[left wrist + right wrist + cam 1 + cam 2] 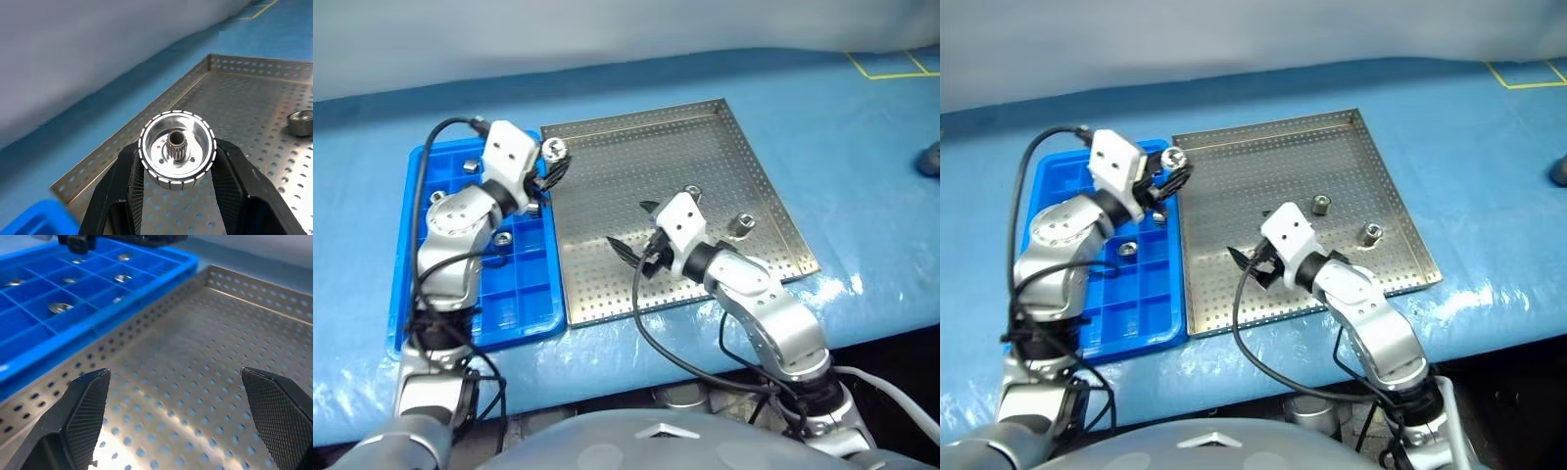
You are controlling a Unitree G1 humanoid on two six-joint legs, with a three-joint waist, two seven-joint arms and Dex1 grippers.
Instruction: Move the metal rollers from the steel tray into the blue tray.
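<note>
A shiny metal roller (pixel 177 155) sits between the black fingers of my left gripper (pixel 555 159), which is shut on it and held above the seam between the blue tray (pixel 524 304) and the steel tray (pixel 607 166). Two more rollers (pixel 693 193) (pixel 740 225) stand on the steel tray's right half. Several rollers (pixel 503 238) lie in the blue tray's compartments. My right gripper (pixel 636 229) hangs low over the steel tray's near middle, open, with nothing between its fingers (pixel 88 406).
The trays lie side by side on a table under a blue sheet (pixel 862 196). A dark object (pixel 930 157) sits at the far right edge. Yellow tape lines (pixel 886 65) mark the back right. The table's front edge runs just behind my arms.
</note>
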